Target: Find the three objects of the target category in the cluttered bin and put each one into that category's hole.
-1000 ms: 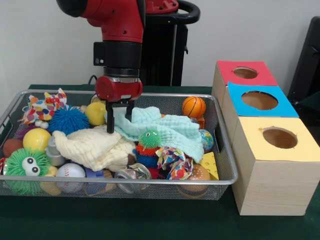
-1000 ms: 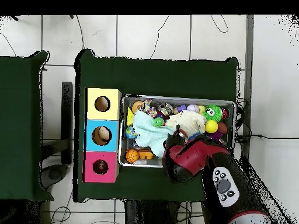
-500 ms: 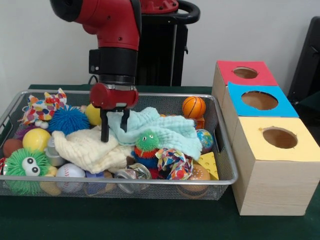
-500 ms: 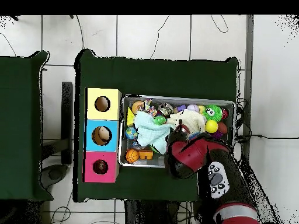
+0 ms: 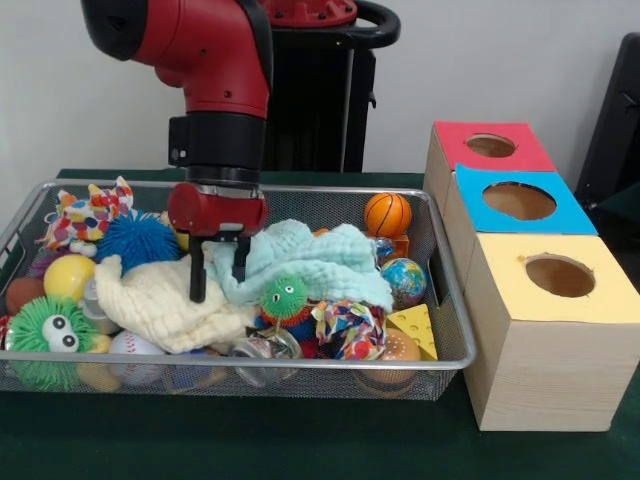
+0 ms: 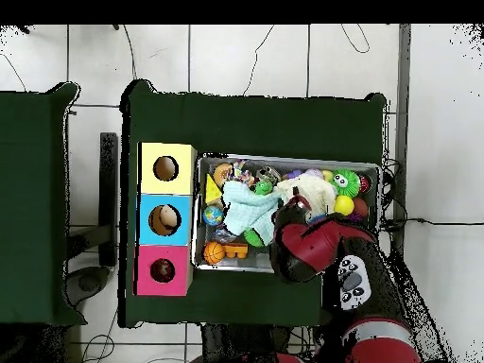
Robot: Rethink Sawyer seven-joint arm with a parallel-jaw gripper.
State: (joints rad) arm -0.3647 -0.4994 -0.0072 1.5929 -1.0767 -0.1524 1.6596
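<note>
The silver wire-mesh bin (image 5: 452, 335) holds many toys and two cloths. My gripper (image 5: 218, 282) is down in the bin's left middle, its two black fingers apart. The left fingertip rests on a cream cloth (image 5: 150, 300). The edge of a mint cloth (image 5: 325, 262) lies bunched between the fingers. A green spiky toy (image 5: 284, 296) lies against the mint cloth's front edge. The round hole (image 5: 490, 145) in the red-topped wooden box is at the far right. In the overhead view the arm (image 6: 312, 250) covers the bin's (image 6: 284, 159) lower right, and the hole (image 6: 163, 270) is at the lower left.
Blue-topped (image 5: 518, 200) and yellow-topped (image 5: 558, 275) boxes stand in front of the red one. The bin also holds an orange basketball (image 5: 387, 213), a globe ball (image 5: 405, 277), a cheese wedge (image 5: 418, 328), a blue spiky ball (image 5: 137, 238), a yellow ball (image 5: 72, 277) and a green fuzzy toy with eyes (image 5: 45, 330).
My gripper has moved left and lower in the bin. The mint cloth and the green spiky toy have shifted left with it, uncovering the globe ball.
</note>
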